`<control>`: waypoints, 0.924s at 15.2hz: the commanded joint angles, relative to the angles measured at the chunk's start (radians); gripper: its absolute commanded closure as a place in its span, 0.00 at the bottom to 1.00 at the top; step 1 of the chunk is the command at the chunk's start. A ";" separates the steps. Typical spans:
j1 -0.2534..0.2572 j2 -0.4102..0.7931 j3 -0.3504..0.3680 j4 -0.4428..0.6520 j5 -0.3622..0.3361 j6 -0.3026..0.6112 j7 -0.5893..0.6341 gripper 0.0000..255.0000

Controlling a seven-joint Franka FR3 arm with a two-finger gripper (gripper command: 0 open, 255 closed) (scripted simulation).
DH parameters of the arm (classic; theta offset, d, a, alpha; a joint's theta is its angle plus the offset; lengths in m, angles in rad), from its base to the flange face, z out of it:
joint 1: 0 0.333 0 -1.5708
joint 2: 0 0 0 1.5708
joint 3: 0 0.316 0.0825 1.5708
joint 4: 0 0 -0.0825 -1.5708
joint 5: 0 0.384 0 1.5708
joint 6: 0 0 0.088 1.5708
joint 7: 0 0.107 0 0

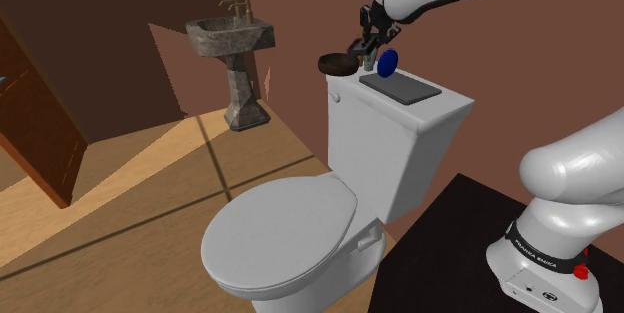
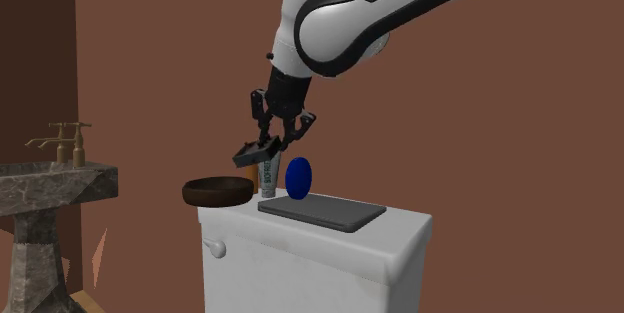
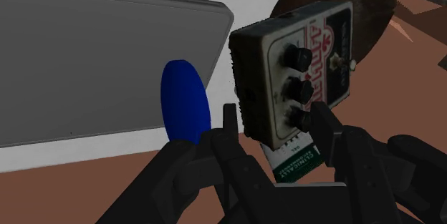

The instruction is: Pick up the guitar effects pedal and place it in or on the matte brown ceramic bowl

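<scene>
Matt brown bowl [image 1: 338,63], rough stone sink [image 1: 228,37], smooth toilet [image 1: 400,151].

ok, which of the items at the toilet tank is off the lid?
The pedal, clasped in the gripper; the brown bowl, blue disc, tube and grey slab all rest on the lid.

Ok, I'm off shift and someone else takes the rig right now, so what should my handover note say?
Gripper: jaws shut on the guitar effects pedal, held tilted in the air above the toilet tank lid.
Dark brown bowl sits on the lid's end, beside the pedal and lower.
Done: pick-up.
Left: carry it over the bowl, lower, release.
Mind the blue disc and tube standing just below the gripper.
</scene>
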State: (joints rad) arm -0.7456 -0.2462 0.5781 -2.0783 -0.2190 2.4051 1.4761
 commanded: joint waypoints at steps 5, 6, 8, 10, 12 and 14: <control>-0.020 0.089 0.028 0.133 -0.051 -0.063 0.018 1.00; -0.027 0.137 0.044 0.183 -0.087 -0.077 0.037 1.00; -0.029 0.239 0.069 0.288 -0.165 -0.112 0.076 1.00; -0.010 0.345 0.082 0.403 -0.244 -0.156 0.109 1.00; 0.025 0.452 0.083 0.527 -0.316 -0.207 0.130 1.00; 0.077 0.560 0.074 0.666 -0.379 -0.264 0.137 1.00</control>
State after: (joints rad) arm -0.6921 0.2595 0.6551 -1.4843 -0.5658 2.1729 1.6100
